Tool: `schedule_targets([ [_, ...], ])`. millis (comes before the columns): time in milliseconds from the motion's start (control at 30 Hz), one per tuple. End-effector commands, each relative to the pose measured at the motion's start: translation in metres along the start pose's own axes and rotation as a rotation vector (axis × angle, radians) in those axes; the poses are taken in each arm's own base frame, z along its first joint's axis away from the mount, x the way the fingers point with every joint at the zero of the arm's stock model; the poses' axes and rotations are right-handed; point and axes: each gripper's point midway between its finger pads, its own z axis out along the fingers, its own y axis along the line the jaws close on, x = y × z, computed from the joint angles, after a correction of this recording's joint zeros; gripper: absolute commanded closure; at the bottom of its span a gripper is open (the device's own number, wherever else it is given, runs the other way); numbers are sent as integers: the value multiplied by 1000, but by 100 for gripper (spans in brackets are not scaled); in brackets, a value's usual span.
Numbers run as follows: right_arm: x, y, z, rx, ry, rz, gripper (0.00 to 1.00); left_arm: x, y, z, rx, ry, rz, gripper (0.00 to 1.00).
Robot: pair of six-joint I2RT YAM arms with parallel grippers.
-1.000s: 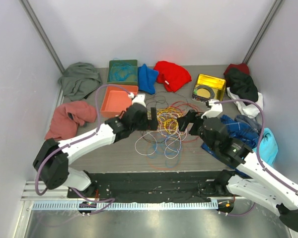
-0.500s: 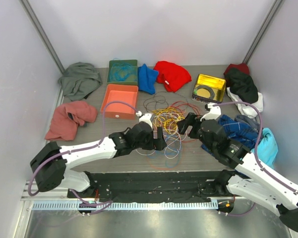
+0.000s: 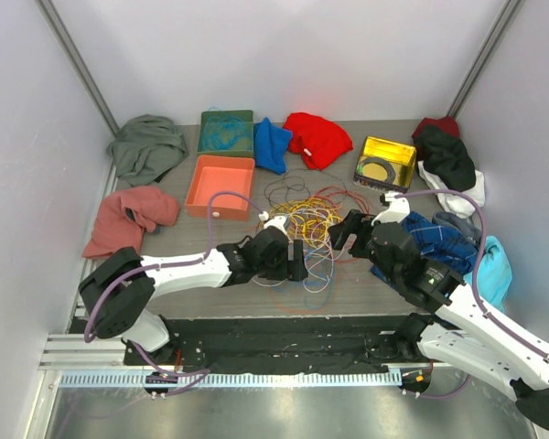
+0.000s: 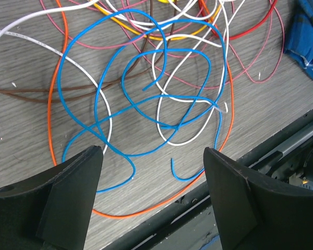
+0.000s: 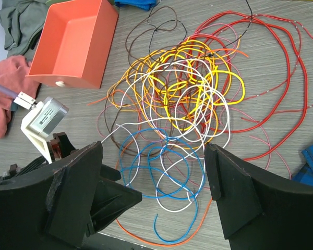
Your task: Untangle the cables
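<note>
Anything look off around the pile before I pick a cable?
Nothing looks spilled or damaged. One thing to watch: the orange cable bulges out of the tangled cables and runs right along the near edge of the table, so a pull might drag it off.

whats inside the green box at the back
Thin blue cable loops lie in the green box, green floor showing between them. Only the top view shows it, too small to tell whether anything lies under the loops.

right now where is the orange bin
Top view, left of centre: the orange bin lies between the pink cloth and the cables, in front of the green box.
</note>
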Motion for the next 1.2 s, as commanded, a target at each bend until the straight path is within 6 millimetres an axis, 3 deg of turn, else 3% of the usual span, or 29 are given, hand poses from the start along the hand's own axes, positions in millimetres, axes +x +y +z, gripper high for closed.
schedule_targets([
  [0,-8,-2,0,14,-31,16,13,-7,-4,9,30,-15,-25,20],
  [167,-6,-4,0,23,-31,10,13,-3,6,22,5,6,-33,34],
  [233,-5,-5,1,27,-31,9,13,-3,6,23,3,6,-28,45],
  [400,-7,-6,2,36,-36,4,13,-16,4,12,9,-46,-11,65],
  [433,-7,-6,2,34,-38,3,13,-19,2,11,12,-56,-6,73],
  [633,-9,-2,4,25,-43,8,13,-32,-4,-10,30,-104,7,100],
  [700,-9,-2,3,21,-42,6,13,-37,-8,-19,38,-116,19,100],
  [800,-12,-1,1,13,-53,12,13,-57,-21,-45,70,-176,49,100],
  [833,-14,-1,-1,8,-58,14,13,-73,-34,-62,101,-225,56,100],
  [900,-16,-1,-3,7,-65,16,14,-93,-37,-83,83,-293,108,100],
  [1133,-29,0,-13,-10,-106,18,14,-186,-60,-195,11,-598,231,100],
  [1167,-30,1,-14,-14,-108,17,14,-190,-58,-202,-9,-601,242,100],
])
